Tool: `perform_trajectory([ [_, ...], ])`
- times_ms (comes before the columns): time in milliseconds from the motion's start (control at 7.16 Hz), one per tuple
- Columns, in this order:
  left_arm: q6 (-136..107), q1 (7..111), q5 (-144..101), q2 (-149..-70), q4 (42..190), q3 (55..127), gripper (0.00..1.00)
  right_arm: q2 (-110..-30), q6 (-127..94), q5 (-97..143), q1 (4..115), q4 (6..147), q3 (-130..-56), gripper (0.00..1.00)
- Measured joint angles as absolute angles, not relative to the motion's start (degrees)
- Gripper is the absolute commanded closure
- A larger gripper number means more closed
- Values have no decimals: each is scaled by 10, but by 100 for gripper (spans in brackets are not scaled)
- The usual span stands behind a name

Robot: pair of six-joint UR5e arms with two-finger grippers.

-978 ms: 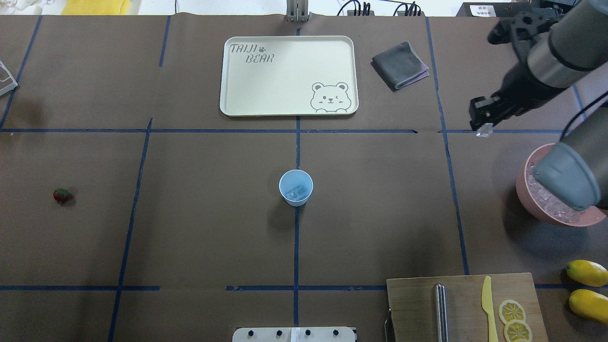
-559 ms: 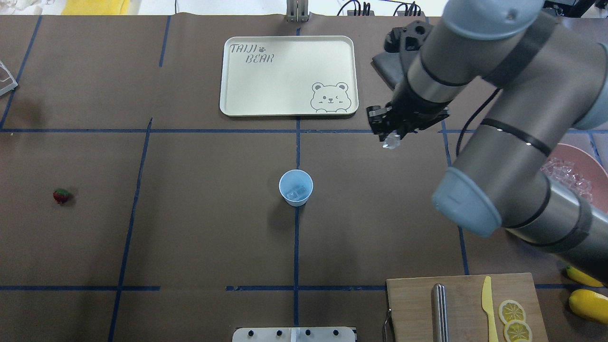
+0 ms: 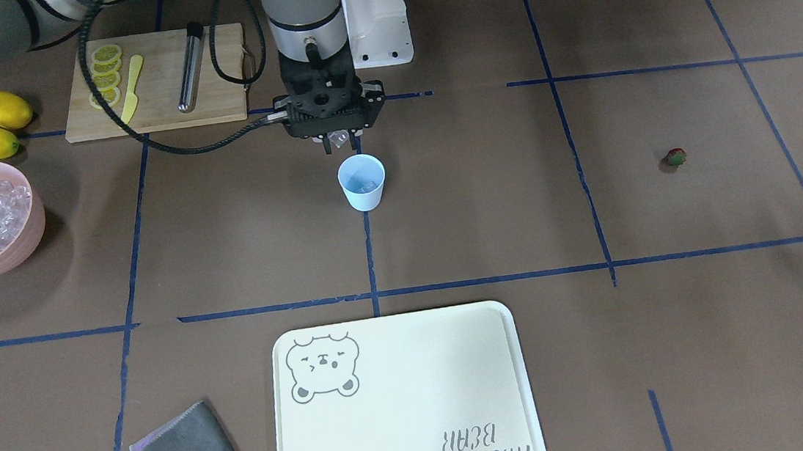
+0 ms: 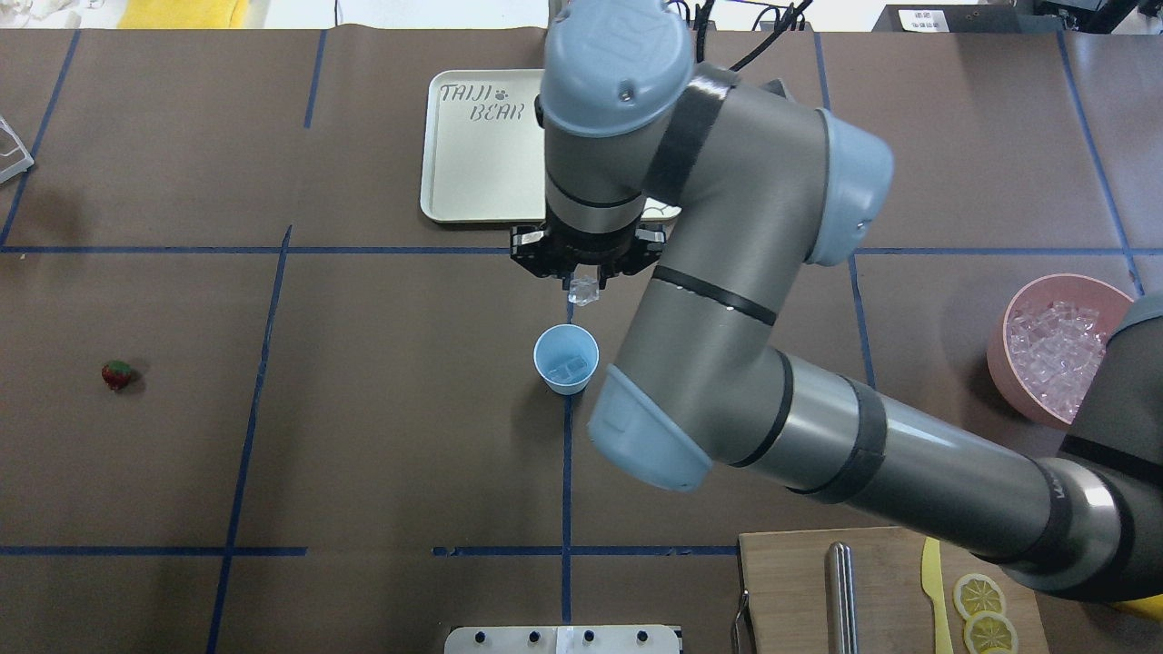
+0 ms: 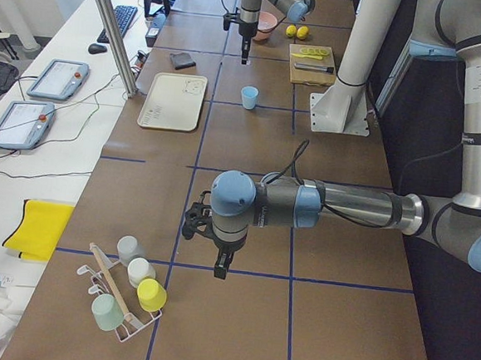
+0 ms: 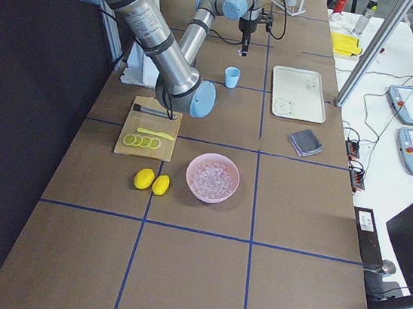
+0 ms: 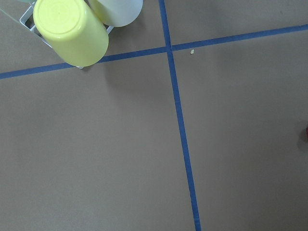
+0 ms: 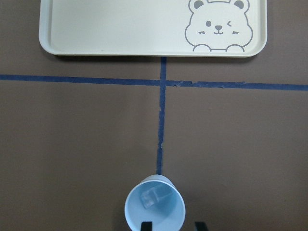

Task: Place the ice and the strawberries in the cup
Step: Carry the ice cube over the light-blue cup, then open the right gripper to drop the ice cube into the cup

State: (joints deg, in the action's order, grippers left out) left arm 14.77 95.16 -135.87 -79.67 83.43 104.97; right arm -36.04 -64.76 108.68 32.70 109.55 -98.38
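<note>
Right gripper downward, jaws closed

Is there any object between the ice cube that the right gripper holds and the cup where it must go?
Nothing visible does. The right gripper holds the ice cube in the air close to the cup. The cup's mouth is open, with only some ice pieces inside.

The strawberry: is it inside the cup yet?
No, the strawberry lies on the table, far from the cup.
</note>
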Motion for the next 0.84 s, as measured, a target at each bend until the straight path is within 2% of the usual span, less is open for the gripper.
perform_trajectory([
  [419, 148, 952, -1357, -796, 834, 1052, 0, -357, -663, 1046, 287, 1050, -927, 92],
  [559, 148, 952, -1356, -796, 834, 1053, 0, -367, -663, 1042, 281, 1036, -923, 88],
  [699, 148, 952, -1356, -796, 834, 1054, 0, -376, -664, 1040, 278, 1026, -922, 23],
  [839, 148, 952, -1356, -795, 834, 1054, 0, -382, -664, 1039, 277, 1022, -921, 1],
])
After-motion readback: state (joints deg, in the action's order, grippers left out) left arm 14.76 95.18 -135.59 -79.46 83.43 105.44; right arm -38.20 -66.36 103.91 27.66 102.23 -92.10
